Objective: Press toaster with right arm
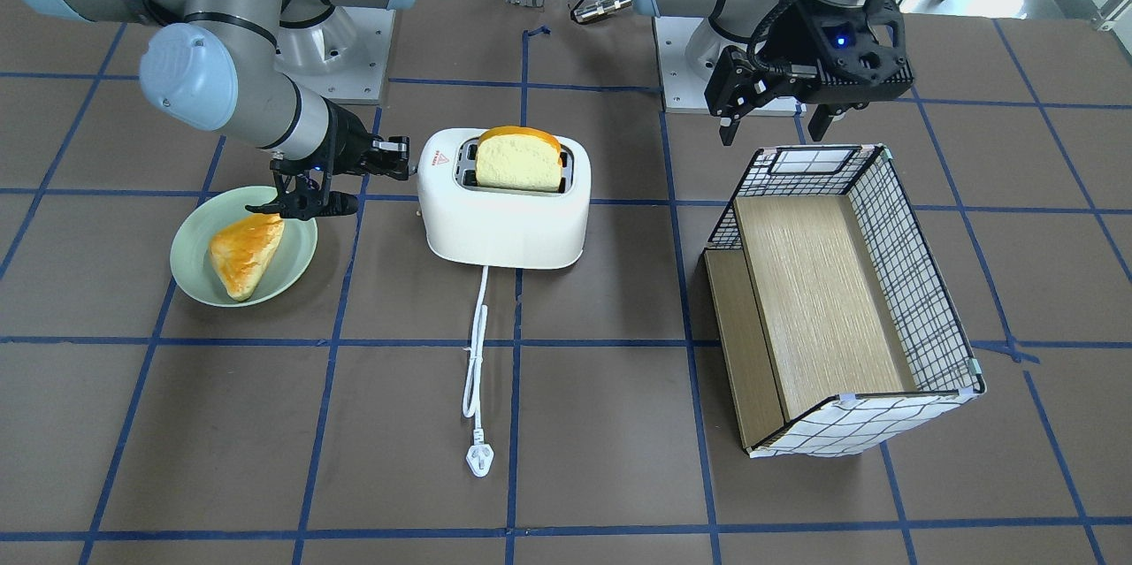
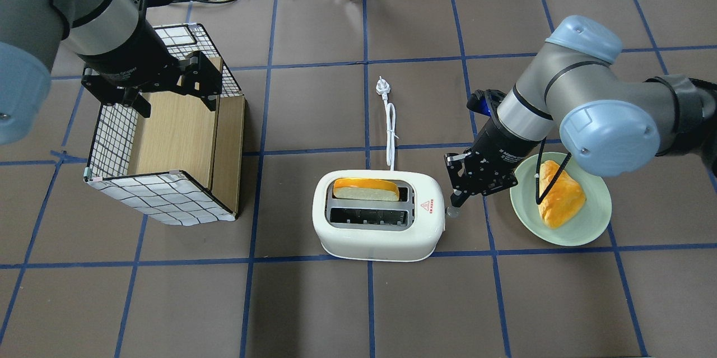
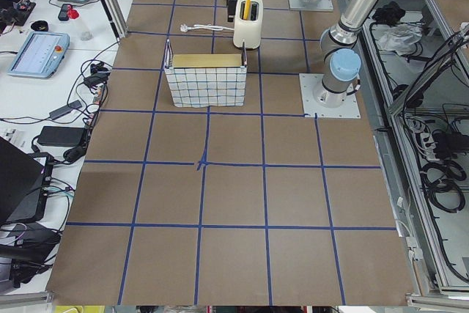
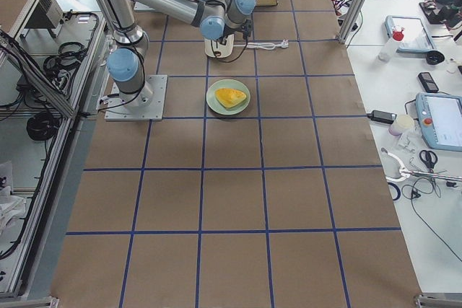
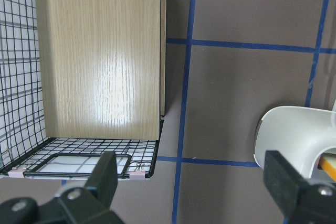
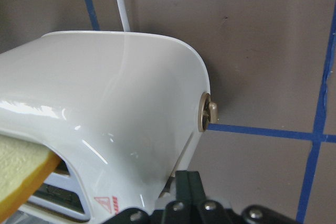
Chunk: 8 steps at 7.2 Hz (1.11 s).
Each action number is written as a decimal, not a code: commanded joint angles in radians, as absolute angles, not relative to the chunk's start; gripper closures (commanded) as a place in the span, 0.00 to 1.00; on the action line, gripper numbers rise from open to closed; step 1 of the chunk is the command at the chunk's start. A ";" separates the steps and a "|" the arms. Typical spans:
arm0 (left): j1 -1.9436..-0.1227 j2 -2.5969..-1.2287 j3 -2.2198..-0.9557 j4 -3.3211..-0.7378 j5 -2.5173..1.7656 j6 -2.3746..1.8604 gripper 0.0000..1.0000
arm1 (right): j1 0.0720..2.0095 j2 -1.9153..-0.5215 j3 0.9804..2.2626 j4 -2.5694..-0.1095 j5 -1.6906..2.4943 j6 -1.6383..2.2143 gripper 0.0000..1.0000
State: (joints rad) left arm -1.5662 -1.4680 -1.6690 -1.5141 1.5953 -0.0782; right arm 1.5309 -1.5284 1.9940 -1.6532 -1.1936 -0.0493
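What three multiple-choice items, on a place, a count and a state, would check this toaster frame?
1. Where, relative to the toaster, is the right gripper?
A) inside a slot
B) at the end nearest the plate
C) far off at the table's edge

2. How many slots hold a bread slice?
A) none
B) two
C) one

3. The toaster's plug is:
A) lying loose on the table
B) in a wall socket
C) held by a gripper

Answers:
1 B: the overhead view shows the gripper beside that end.
2 C: one slice stands in the slot farther from the robot, and the other slot is empty.
3 A: cord and plug lie bare on the table.
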 commanded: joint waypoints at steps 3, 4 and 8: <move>-1.566 -1.470 -1.669 -1.514 1.595 -0.078 0.00 | 1.531 -1.488 1.996 -1.658 -1.200 -0.089 1.00; -1.566 -1.468 -1.669 -1.514 1.595 -0.078 0.00 | 1.531 -1.482 1.996 -1.660 -1.198 -0.089 1.00; -1.566 -1.468 -1.669 -1.514 1.595 -0.078 0.00 | 1.531 -1.448 1.996 -1.666 -1.197 -0.095 1.00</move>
